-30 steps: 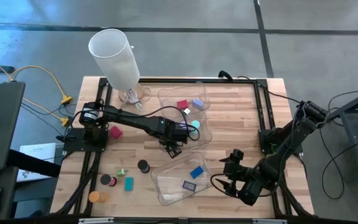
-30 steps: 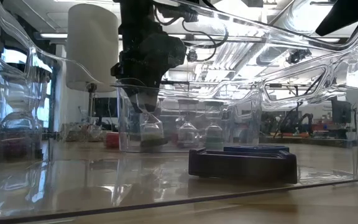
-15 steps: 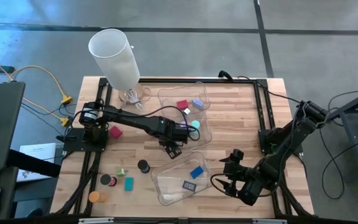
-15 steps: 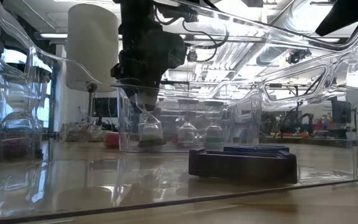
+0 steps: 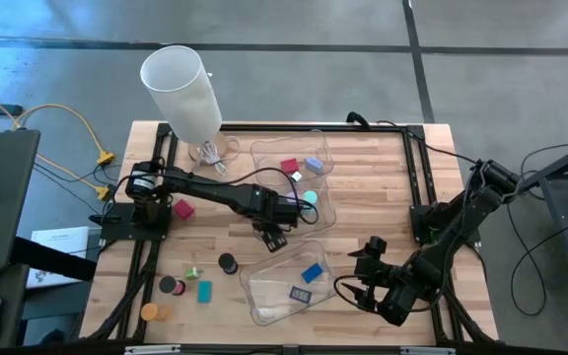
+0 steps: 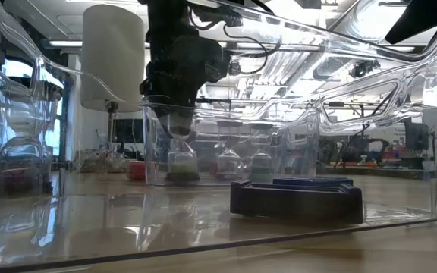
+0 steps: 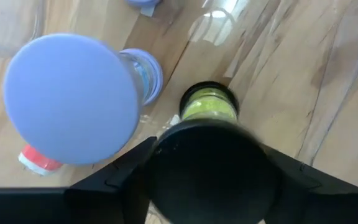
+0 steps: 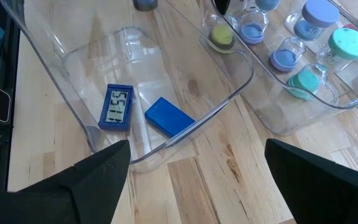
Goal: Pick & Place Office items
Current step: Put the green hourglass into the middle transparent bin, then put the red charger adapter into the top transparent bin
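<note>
Three clear plastic trays sit on the wooden slatted table [image 5: 363,187]. The far clear plastic tray [image 5: 292,177] holds a red block [image 5: 290,167] and a pale blue block [image 5: 314,165]; the middle one holds a teal-capped hourglass-shaped piece [image 5: 310,197] and, seen from the right wrist, lilac-capped ones [image 8: 319,14] beside it. The near clear plastic tray [image 5: 289,284] holds a flat blue rectangle [image 5: 312,273] and a small dark-blue digital clock [image 5: 300,293], lying just beside each other near its middle.

Outside the trays, a pink block [image 5: 182,209] lies near the left arm's base; a black short cylinder [image 5: 227,263], a second black-and-red cylinder [image 5: 169,285], a flat teal rectangle [image 5: 204,291], a small green piece [image 5: 193,271] and an orange short cylinder [image 5: 150,312] are scattered over the table's near left part. A big white cylinder lampshade [image 5: 181,91] stands at the far left corner.

The left arm stretches across the table, its left pincer [image 5: 274,237] pointing down at the near edge of the middle tray, right over a green-filled small glass piece [image 7: 207,103]. Its fingers stand partly apart; whether they grip the piece I cannot tell. The right pincer [image 5: 361,278] hangs above the table just beside the near tray's right wall, its fingers [image 8: 95,168] spread wide and holding nothing.
</note>
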Controlling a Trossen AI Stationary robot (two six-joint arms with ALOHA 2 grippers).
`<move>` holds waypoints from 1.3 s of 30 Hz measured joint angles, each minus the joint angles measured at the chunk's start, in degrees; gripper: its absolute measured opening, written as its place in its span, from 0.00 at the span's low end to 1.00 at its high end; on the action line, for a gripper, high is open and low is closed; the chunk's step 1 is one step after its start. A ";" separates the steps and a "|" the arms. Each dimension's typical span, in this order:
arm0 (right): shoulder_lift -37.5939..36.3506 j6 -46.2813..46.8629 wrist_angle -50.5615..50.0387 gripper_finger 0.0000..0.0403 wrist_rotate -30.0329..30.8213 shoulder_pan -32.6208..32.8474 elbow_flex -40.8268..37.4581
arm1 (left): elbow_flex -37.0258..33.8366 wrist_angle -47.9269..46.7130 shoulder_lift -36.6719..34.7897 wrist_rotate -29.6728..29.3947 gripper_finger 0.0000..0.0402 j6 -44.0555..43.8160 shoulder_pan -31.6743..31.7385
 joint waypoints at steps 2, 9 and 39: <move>0.00 0.00 0.00 0.90 -0.01 0.00 0.00 | 0.02 0.44 0.00 0.00 0.61 0.94 0.00; 0.00 0.00 0.00 0.90 -0.01 0.00 0.00 | 0.02 2.33 0.00 -0.07 0.74 -0.91 0.70; 0.00 -0.68 -0.48 0.90 0.29 -0.02 -0.07 | 0.66 -2.59 -12.72 12.11 0.74 2.78 0.04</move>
